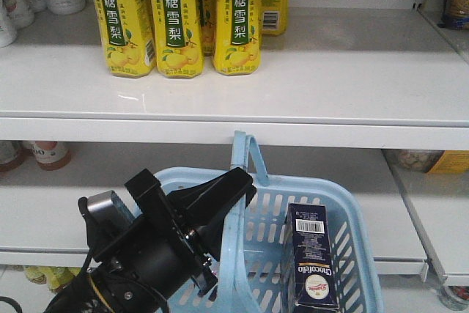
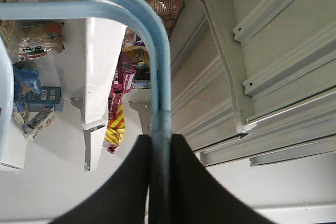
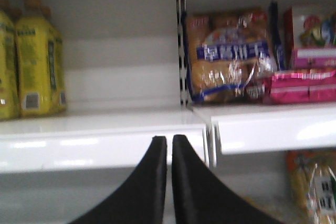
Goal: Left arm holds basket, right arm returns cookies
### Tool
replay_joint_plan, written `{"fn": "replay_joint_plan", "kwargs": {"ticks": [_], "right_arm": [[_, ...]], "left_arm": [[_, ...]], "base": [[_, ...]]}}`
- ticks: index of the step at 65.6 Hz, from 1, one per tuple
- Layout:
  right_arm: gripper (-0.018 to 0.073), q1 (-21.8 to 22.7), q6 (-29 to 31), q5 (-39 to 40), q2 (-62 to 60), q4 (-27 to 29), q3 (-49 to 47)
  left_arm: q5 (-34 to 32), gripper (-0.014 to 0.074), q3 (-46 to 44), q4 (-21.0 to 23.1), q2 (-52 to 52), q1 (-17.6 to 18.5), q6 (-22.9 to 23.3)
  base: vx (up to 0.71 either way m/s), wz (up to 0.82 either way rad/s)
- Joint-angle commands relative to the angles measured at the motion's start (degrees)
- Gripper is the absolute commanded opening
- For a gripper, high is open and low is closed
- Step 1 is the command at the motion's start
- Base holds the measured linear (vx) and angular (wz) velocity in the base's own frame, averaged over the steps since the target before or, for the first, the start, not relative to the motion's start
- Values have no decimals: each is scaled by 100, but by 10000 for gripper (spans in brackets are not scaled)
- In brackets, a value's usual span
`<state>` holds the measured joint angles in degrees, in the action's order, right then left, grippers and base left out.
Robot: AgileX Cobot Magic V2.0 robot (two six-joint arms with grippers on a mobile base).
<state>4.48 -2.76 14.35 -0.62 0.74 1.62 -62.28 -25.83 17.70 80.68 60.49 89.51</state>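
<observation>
Two steps, judging by layout: holding basket (image 1: 344,181) underway, fetching cookies (image 1: 315,254) not yet begun. Left gripper (image 1: 236,183) at 7 o'clock, clamped on handle (image 1: 245,153). Right gripper (image 3: 169,148) all but closed, empty, facing shelf edge (image 3: 105,148). Upright inside basket, at 5 o'clock: cookies. Next probably calls for spreading right jaws, reaching down into basket. Counted: one basket, one pack of cookies, three front-row bottles (image 1: 176,20), more behind.

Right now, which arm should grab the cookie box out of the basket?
Right. The right hand is empty and closed, facing the shelf. The left hand is clamped on the basket handle, so it's busy.
</observation>
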Motion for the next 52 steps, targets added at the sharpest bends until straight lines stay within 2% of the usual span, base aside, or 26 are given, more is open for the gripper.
{"fn": "replay_joint_plan", "kwargs": {"ticks": [1,11,17,23,37,52], "right_arm": [[-6,6,-4,1274,-75,-21,91],[-6,6,-4,2744,-75,-26,91],[-6,6,-4,2954,-75,-26,-34],[-6,6,-4,2231,-75,-32,-428],[-6,6,198,-177,316,-37,-1686],[-6,6,381,-1265,1347,-37,-2899]], "left_arm": [[-1639,-3,-169,288,-206,-53,-32],[-1639,-3,-169,288,-206,-53,-32],[-1639,-3,-169,288,-206,-53,-32],[-1639,-3,-169,288,-206,-53,-32],[-1639,-3,-169,288,-206,-53,-32],[-1639,-3,-169,288,-206,-53,-32]], "base": [[0,0],[0,0],[0,0],[0,0],[0,0],[0,0]]}}
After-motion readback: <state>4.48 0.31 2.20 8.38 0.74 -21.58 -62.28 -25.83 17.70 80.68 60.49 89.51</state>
